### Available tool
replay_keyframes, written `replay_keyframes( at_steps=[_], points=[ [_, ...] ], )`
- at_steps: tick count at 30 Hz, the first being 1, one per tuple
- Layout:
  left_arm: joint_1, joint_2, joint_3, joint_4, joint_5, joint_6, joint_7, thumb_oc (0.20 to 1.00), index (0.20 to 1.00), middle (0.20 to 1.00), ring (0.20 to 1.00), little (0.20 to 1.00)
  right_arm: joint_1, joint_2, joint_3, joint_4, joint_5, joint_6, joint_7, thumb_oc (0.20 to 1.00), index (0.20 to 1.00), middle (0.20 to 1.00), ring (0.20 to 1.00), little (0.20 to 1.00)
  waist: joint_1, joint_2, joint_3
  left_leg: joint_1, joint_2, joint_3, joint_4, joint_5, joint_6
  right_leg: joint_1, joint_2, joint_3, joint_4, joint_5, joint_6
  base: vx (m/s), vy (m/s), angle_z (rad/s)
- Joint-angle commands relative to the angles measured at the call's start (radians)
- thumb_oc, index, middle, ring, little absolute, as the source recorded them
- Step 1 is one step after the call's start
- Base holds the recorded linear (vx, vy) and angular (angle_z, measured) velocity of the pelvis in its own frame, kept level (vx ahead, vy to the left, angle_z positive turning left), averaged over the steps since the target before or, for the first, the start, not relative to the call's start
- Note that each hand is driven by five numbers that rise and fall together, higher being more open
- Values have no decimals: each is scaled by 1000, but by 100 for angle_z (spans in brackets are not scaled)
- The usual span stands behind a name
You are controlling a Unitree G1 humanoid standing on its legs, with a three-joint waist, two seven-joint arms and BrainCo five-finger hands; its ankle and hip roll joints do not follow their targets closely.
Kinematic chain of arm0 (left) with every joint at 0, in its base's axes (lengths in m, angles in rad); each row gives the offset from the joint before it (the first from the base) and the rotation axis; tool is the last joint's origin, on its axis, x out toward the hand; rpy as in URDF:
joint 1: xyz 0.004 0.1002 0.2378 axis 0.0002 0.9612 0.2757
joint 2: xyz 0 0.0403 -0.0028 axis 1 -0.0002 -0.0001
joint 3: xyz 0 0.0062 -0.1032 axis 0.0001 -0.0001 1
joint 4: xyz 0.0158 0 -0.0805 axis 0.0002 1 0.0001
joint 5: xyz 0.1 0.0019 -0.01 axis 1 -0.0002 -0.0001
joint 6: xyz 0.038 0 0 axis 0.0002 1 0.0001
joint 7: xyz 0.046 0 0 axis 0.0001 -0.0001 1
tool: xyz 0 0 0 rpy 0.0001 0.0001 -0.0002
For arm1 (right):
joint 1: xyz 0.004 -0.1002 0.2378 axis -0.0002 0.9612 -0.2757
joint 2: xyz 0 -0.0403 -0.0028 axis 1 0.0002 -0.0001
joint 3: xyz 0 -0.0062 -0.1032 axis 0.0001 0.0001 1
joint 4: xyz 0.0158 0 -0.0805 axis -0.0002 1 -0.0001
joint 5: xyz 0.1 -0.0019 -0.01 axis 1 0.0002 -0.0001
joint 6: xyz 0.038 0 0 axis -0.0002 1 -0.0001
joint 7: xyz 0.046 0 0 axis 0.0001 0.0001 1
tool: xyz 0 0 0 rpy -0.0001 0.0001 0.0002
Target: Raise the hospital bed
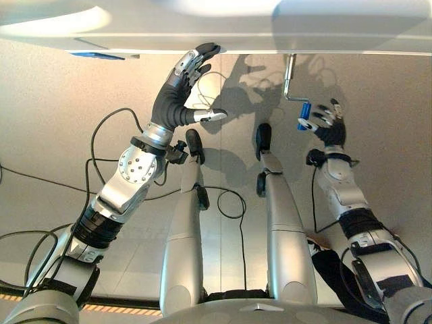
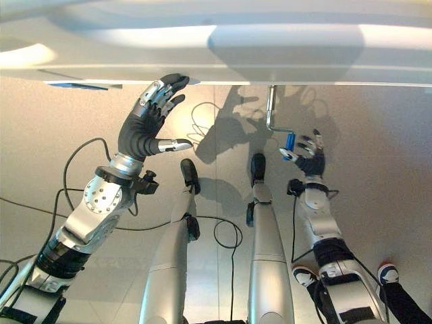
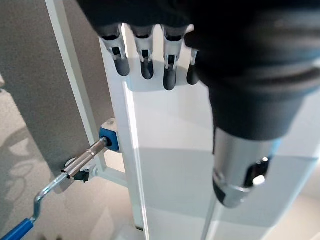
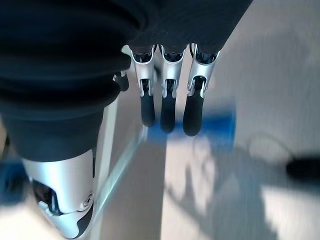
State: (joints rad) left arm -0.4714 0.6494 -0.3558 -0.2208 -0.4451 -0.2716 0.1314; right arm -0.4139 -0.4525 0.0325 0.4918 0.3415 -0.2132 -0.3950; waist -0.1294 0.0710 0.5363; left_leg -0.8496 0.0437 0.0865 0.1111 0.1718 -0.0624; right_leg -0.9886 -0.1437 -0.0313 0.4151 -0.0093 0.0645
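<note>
From the left eye view, you have the left robot hand (image 1: pixel 183 84) raised with its fingers spread, tips at the lower edge of the white bed frame (image 1: pixel 223 34), holding nothing. The crank (image 1: pixel 291 84) hangs from that same edge further to your right, a metal rod bent to a blue grip (image 1: pixel 304 115), and the right robot hand (image 1: pixel 329 125) sits just beside the grip, fingers loosely spread and not closed on it.

From the right eye view, the same gap shows: fingertips near the blue grip, whether they brush it you cannot tell.

The left wrist view shows straight fingers against the white frame panel, with the crank's shaft and socket off to one side (a useful check on its axis).

The right wrist view puts the blue grip right past the straight fingertips. I'd advise you to move forward until the grip lies across the palm, curl fully round it, then turn in a steady circle about the shaft.
</note>
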Motion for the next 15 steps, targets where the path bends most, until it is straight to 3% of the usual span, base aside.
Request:
replay_keyframes(
  at_steps=[1, 15],
  points=[
    [-2, 16, 31, -103, 43, -70, -6, 1000, 1000, 1000, 1000, 1000, 47, -44, -30, -57, -56, -48, -29, 1000, 1000, 1000, 1000, 1000, 3, -38, -16, 15, -11, 14, 133, -140, 0, 81, 13, 3, -198, 124, 102, 1, -8, -4],
    [18, 8, 60, -118, 40, -71, -21, 1000, 1000, 1000, 1000, 1000, 76, -19, -65, -71, -87, -50, -42, 1000, 1000, 1000, 1000, 1000, 2, -36, -16, 20, -13, 13, 123, -139, -1, 86, 14, 4, -201, 125, 102, 0, -1, -1]
  ],
)
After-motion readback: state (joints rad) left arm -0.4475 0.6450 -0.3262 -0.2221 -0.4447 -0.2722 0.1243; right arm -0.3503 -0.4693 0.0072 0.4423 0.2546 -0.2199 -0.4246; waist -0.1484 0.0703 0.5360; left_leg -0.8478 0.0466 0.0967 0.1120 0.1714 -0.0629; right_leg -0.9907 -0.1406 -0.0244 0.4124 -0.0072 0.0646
